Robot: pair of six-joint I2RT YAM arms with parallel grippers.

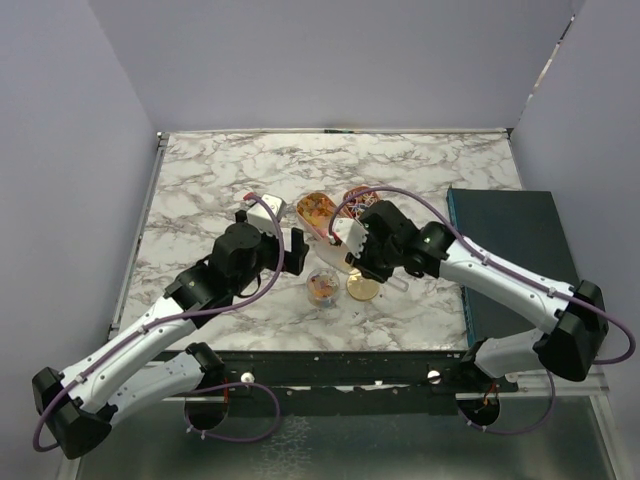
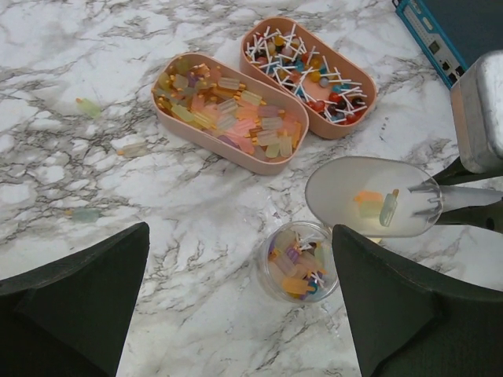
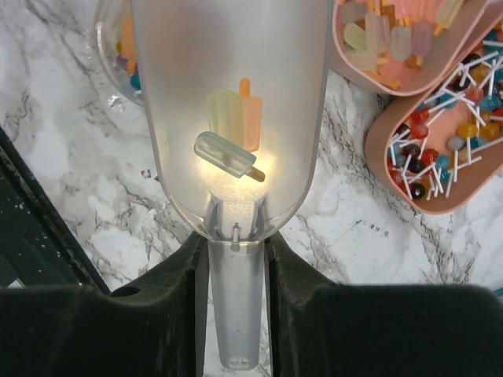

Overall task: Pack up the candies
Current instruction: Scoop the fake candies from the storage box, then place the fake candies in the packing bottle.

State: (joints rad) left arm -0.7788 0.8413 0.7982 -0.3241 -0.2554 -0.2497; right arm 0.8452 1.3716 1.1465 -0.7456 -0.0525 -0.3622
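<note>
Right tool (image 3: 236,263), nearest the lens at the bottom of the right wrist view, was clamped narrowly on the handle of a clear plastic scoop (image 3: 236,78), with its black fingers (image 3: 173,314) pressing from both sides. Three lolly-shaped candies (image 3: 233,133) lay in the scoop bowl, just above the tool in the frame: one pale yellow, one orange, one pale green lying across them. Top view: gold lid (image 1: 363,288) sat on the desk (image 1: 200,170) just below the right tool in the frame.

Left tool (image 2: 240,267) stood wide, gripping nothing, above the desk. Small clear cup (image 2: 299,263), part filled with mixed candies, appeared between its fingers, nearer the right-hand one. Scoop bowl lay just above and right of the cup.

Upper centre of the left wrist view: two oval trays side by side. Left tray (image 2: 236,161) held pastel lolly-shaped candies; right tray (image 2: 339,129) held red and blue ones on white sticks. A few stray candies (image 2: 89,107) lay on the desk at left.
</note>
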